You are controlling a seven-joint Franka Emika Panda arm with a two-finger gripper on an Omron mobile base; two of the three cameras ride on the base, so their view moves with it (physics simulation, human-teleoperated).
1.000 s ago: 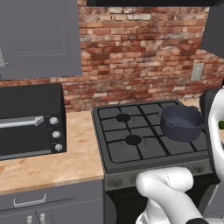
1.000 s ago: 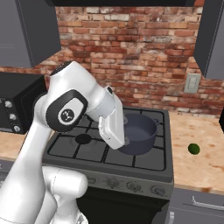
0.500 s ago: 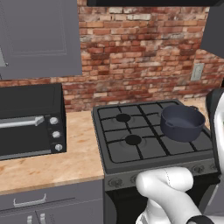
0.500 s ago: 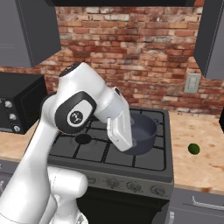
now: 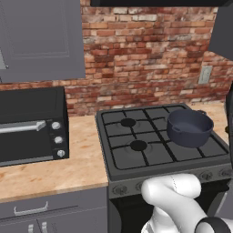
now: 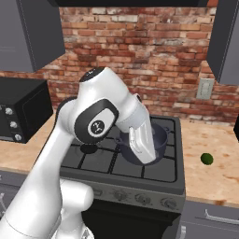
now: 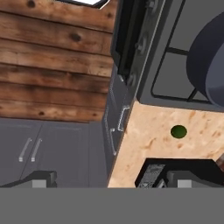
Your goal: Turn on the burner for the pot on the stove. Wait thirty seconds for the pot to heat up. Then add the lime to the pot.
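Observation:
The dark blue-grey pot (image 5: 189, 127) stands on the right front grate of the stove (image 5: 136, 157). In the right base view my white forearm crosses in front of the pot (image 6: 162, 136) on the stove (image 6: 161, 172). The lime (image 6: 207, 158) lies on the wooden counter to the right of the stove. In the hand view my gripper (image 7: 109, 179) is open and empty, looking down at that counter, with the lime (image 7: 178, 131) a little beyond the fingertips. The pot (image 7: 209, 65) sits at that view's right edge, and the stove (image 7: 168, 83) with its front knobs (image 7: 131, 79) lies alongside.
A black countertop oven (image 5: 32, 125) stands on the counter left of the stove. Grey upper cabinets (image 6: 226, 37) hang on both sides. A wall outlet (image 6: 204, 88) is on the brick wall. Drawer handles (image 7: 122, 118) and the wooden floor (image 7: 52, 65) lie below the counter edge.
My arm has swung right, its forearm crossing further over the pot in the right base view and leaving the left base view's right edge. Pot and lime have not moved.

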